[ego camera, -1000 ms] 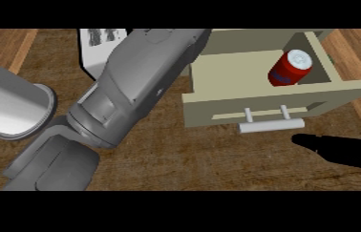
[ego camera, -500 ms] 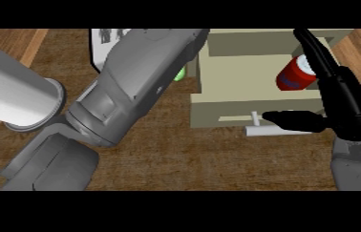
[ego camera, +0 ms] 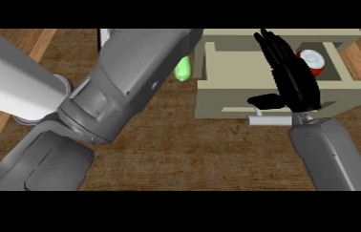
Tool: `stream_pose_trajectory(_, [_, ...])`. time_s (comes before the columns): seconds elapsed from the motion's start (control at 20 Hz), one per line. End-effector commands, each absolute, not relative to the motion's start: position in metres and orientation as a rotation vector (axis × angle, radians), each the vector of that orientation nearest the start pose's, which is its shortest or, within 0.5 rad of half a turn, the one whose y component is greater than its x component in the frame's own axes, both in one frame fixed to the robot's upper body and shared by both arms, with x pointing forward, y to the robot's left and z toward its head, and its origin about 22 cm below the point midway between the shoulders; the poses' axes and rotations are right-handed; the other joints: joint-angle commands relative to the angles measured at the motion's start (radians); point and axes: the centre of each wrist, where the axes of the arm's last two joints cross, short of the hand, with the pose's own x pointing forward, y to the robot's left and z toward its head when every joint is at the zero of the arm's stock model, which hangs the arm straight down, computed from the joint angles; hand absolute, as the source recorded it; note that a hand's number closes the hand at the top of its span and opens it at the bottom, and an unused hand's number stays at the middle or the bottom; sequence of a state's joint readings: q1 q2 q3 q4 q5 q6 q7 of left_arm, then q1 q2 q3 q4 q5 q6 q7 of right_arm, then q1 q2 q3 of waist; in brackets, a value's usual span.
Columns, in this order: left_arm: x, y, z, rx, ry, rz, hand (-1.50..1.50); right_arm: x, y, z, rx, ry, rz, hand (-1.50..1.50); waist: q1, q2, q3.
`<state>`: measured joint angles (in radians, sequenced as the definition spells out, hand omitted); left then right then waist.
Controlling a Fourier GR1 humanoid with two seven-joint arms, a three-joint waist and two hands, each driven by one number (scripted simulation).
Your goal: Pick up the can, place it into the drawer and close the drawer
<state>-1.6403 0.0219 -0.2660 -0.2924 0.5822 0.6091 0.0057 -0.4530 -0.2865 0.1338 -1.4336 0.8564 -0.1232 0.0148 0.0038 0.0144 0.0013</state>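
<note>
Red can lies tilted in drawer, top up-left.

Counter — dark brown wood-grain top, filling most of the view. Lighter wooden strip at upper left, along the counter's edge. Green object near top centre — small, bright, elongated, mostly hidden, kind unclear. White object at the top edge, well left of the green one, only a sliver showing.
</note>
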Motion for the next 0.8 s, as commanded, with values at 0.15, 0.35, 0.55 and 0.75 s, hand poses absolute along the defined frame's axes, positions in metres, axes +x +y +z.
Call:
stream_pose_trajectory(0.15, [0.447, 0.011, 0.264, 0.064, -1.733, 0.015, -1.50, 0.375, -0.193, 0.064, -1.039, -1.751, 0.979, -1.50, 0.030, -0.010, -0.001])
stream_pose_trajectory(0.35, [0.454, 0.034, 0.253, 0.078, -1.713, 0.013, -1.50, 0.394, -0.193, 0.055, -1.128, -1.754, 0.915, -1.50, 0.037, -0.008, -0.001])
stream_pose_trajectory(0.55, [0.455, 0.044, 0.243, 0.093, -1.708, 0.028, -1.50, 0.407, -0.175, 0.049, -1.197, -1.782, 0.873, -1.50, 0.037, -0.005, 0.000])
stream_pose_trajectory(0.75, [0.451, 0.045, 0.266, 0.075, -1.700, -0.007, -1.50, 0.430, -0.182, 0.065, -1.262, -1.766, 0.847, -1.50, 0.070, -0.002, 0.000])
